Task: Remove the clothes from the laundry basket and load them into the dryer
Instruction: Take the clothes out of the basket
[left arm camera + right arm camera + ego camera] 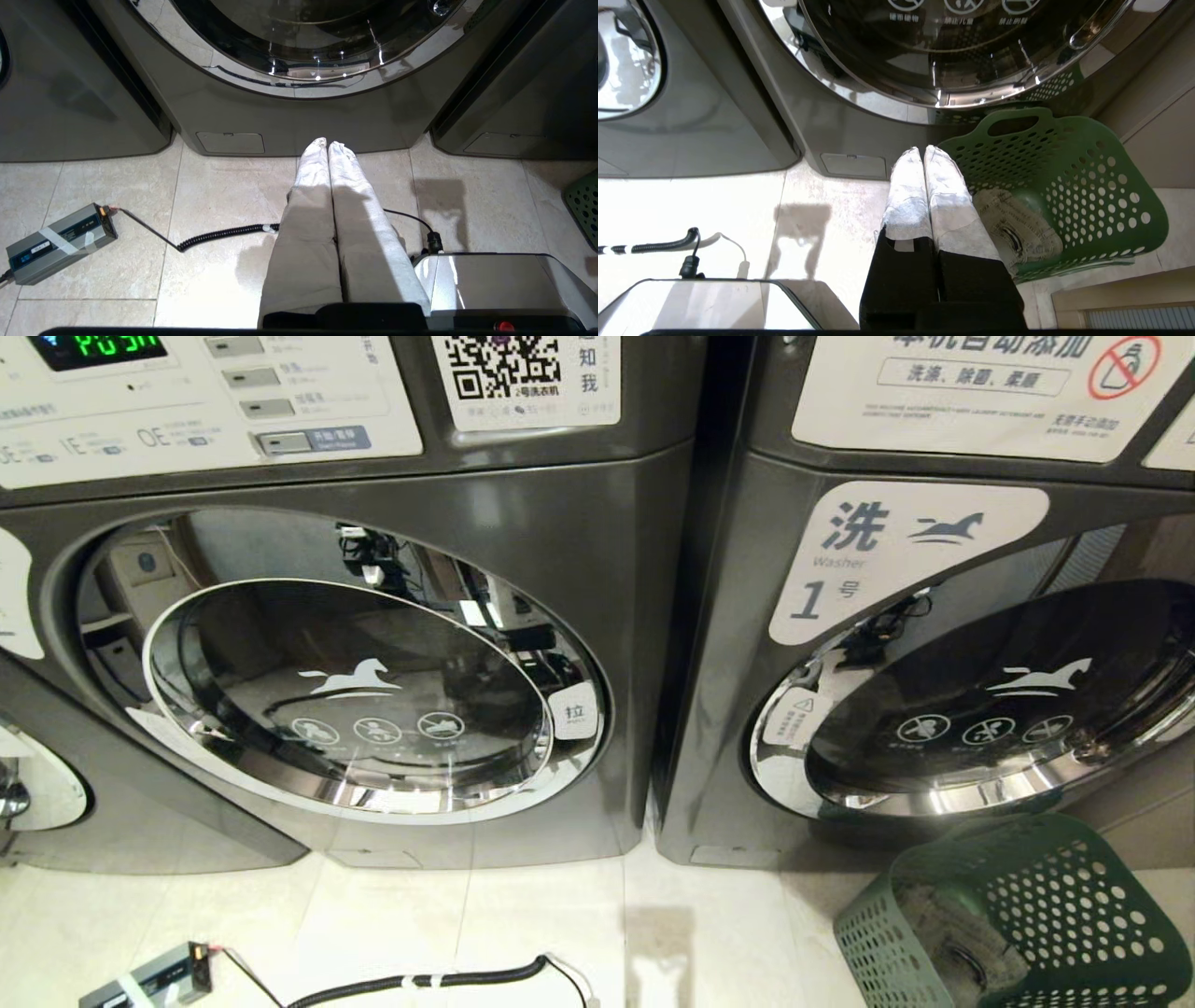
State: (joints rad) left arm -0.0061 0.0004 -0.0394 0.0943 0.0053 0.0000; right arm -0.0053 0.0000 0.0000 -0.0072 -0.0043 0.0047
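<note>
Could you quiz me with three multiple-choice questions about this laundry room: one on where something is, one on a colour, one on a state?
1. Where does the laundry basket stand?
A. On the floor in front of the washer marked 1
B. On top of a machine
C. Inside a drum

2. What colour is the basket?
A. White
B. Dark green
C. Red

3. How is the right end effector?
A. Wide open
B. Shut on a shirt
C. Shut, holding nothing

Answers:
1 A, it sits on the tiles below the door of the washer marked 1.
2 B, its holed wall is green.
3 C, its two padded fingers touch, with nothing between them.
</note>
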